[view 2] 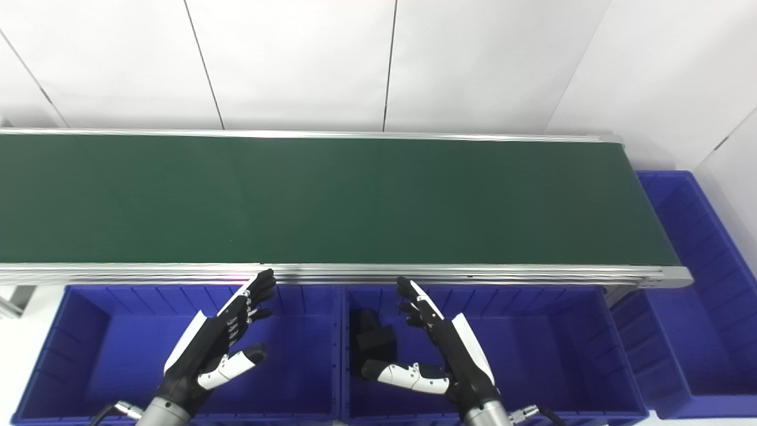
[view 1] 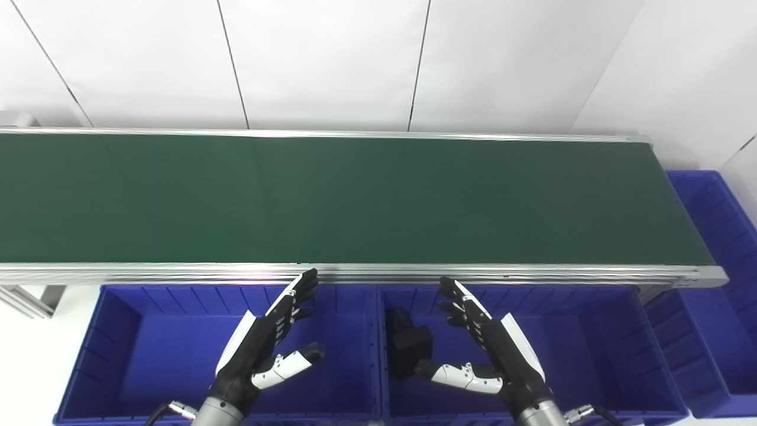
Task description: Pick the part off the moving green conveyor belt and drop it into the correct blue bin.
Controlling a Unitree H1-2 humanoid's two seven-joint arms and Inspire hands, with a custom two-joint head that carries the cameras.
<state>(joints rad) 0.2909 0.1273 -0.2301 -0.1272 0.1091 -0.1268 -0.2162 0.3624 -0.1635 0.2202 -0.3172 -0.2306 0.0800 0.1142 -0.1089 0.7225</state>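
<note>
The left blue bin (view 1: 148, 355) sits below the near rail of the green conveyor belt (view 1: 355, 201), which runs across the scene from left to right. The left hand (view 1: 266, 343) hovers over this bin, released, fingers (view 1: 298, 290) spread and reaching up toward the rail, thumb out to the right, holding nothing. Just beside it, the middle blue bin (view 1: 591, 355) holds the part (view 1: 408, 346), a black blocky piece lying at the bin's left end, close to the left wall. Its long axis runs roughly from the belt side toward the robot, narrower end pointing up toward the belt. The right hand (view 1: 488, 349) hangs over this bin, released as well, fingers apart, thumb stretched left toward the part; whether they touch is unclear. A third blue bin (view 1: 721, 296) stands past the belt's right end.
</note>
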